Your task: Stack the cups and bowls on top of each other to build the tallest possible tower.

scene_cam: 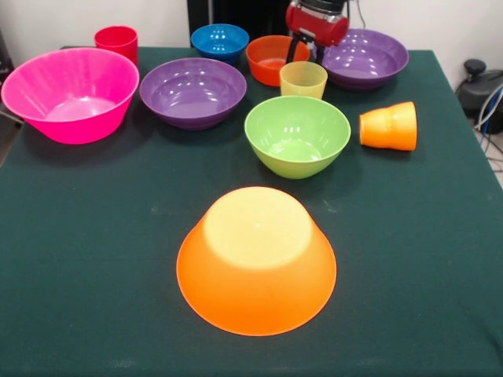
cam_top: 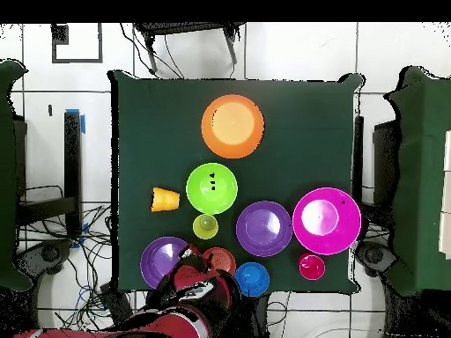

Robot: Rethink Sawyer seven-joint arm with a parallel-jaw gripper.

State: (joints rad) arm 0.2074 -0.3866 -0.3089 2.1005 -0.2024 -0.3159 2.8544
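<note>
Lab: cables (cam_top: 88,264) beside cloth-covered table (scene_cam: 440,259)

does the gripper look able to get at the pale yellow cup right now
Probably yes. The gripper hangs just behind the pale yellow cup, which stands upright with its mouth open and nothing over it. The small orange-red bowl and a purple bowl flank it closely, so approaching from above looks freest.

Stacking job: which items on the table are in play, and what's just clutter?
In play: big pink bowl, big orange bowl (upside down), two purple bowls, green bowl, blue bowl, orange-red bowl, red cup, yellow cup, orange cup (on its side).

Clutter: none on the table.
</note>
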